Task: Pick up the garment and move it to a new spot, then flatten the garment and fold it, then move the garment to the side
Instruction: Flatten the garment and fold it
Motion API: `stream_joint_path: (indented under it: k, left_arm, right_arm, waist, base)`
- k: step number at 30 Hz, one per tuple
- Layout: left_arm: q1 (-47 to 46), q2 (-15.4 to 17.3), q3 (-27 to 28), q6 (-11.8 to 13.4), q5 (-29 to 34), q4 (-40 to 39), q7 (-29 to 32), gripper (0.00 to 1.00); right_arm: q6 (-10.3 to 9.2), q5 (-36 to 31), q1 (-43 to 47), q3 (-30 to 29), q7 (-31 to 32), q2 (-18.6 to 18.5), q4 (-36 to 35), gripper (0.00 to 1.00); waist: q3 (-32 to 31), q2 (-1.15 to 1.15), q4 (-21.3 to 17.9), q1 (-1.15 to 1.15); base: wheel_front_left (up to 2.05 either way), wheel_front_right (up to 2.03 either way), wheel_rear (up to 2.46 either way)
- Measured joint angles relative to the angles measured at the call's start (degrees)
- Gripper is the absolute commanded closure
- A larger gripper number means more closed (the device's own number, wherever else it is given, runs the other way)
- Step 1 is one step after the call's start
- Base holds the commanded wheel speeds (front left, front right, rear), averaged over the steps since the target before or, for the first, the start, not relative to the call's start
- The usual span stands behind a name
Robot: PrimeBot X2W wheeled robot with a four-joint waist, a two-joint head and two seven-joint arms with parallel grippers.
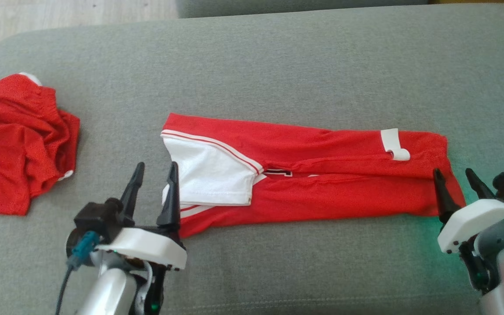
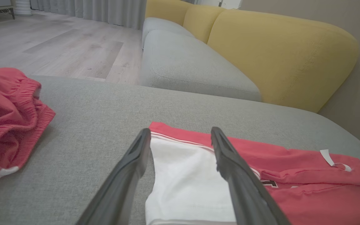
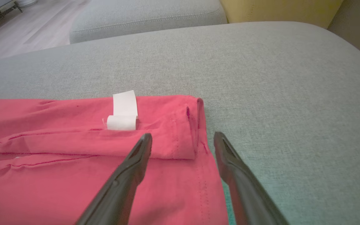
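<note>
Red-and-white garment (image 1: 322, 175) lies folded in a long strip on the grey cushion (image 1: 278, 65). The left gripper (image 1: 157, 168) at its white end and the right gripper (image 1: 453, 175) opposite both gape wide, empty. 1 crumpled red heap (image 1: 20, 140) sits well apart, left.

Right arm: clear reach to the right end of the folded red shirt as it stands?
Likely yes. The right gripper is open and sits at that end of the folded red shirt, one finger over the cloth, the other over the cushion; nothing lies in between.
</note>
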Motion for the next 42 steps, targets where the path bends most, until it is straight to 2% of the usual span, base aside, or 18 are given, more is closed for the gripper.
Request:
stream_joint_path:
  k: [12,21,22,23,25,26,34,39,42]
  left_arm:
    - [1.1,-4.1,3.8,-3.7,4.2,1.3,0.0,0.0]
    - [1.2,-5.5,6.8,-4.8,6.0,1.4,0.0,0.0]
    - [1.3,-5.6,7.0,-4.9,6.2,1.4,0.0,0.0]
    - [1.4,-5.7,7.2,-5.2,6.3,1.4,0.0,0.0]
    - [1.4,-5.9,7.4,-5.3,6.6,1.4,0.0,0.0]
    - [1.4,-6.1,7.7,-5.3,6.6,1.4,0.0,0.0]
    - [1.5,-6.6,9.0,-6.2,7.8,1.4,0.0,0.0]
    - [1.8,-6.6,9.3,-6.3,8.1,1.4,0.0,0.0]
    - [1.9,-6.7,10.0,-6.3,8.5,1.4,0.0,0.0]
  right_arm:
    - [0.0,-4.3,-6.1,-3.4,2.2,0.3,10.5,0.0]
    - [0.0,-5.3,-10.2,-4.9,3.9,0.4,18.1,0.0]
    - [0.0,-5.1,-10.7,-4.6,4.0,0.4,18.6,0.13]
    - [0.0,-4.8,-11.0,-4.3,4.0,0.3,18.9,0.5]
    - [0.0,-4.5,-11.6,-3.7,3.7,0.3,19.4,0.77]
    - [0.0,-4.2,-12.0,-3.3,3.4,0.3,19.8,1.0]
    - [0.02,-2.4,-13.1,-2.0,1.5,-0.3,21.8,1.0]
    - [0.03,-2.4,-13.1,-4.1,1.5,-2.4,21.7,1.0]
    - [0.02,-2.0,-13.1,-6.5,1.5,-5.0,21.1,1.0]
  waist:
    - [0.5,0.0,2.5,0.01]
    - [1.3,0.0,3.1,0.01]
    - [1.4,0.0,3.1,0.0]
    - [1.5,0.0,3.1,0.0]
    - [1.8,0.0,3.0,0.01]
    - [1.9,0.0,2.9,0.01]
    - [1.3,0.0,2.0,0.0]
    - [1.0,0.0,1.4,0.0]
    - [1.0,0.0,0.9,0.01]
  base:
    - [0.0,0.0,0.0]
    - [0.0,0.0,0.0]
    - [0.0,0.0,0.0]
    - [0.0,0.0,0.0]
    - [0.0,0.0,0.0]
    - [0.0,0.0,0.0]
    - [0.0,0.0,0.0]
    - [0.0,0.0,0.0]
    - [0.0,0.0,0.0]
